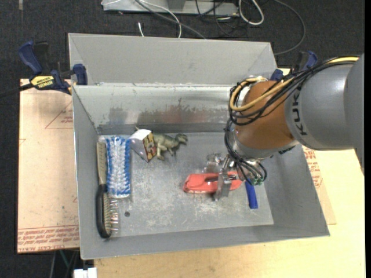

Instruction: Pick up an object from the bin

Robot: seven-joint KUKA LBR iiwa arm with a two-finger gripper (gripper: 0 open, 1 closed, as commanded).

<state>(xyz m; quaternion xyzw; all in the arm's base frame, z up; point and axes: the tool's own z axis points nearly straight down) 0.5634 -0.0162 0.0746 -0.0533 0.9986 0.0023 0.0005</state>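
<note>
letters "KU" on the grey arm link [297,113], print on small white box [142,144] too small to read

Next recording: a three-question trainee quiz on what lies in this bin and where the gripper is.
1. In the bin, the gripper is over which thing? A) hairbrush B) red object C) toy dinosaur
2. True or false: the blue pen lies against the left wall.
3. Fill in: the toy dinosaur stands beside a small ____ box.
Key: 1 B; 2 false, the blue pen lies just right of the gripper; 3 white.
</note>
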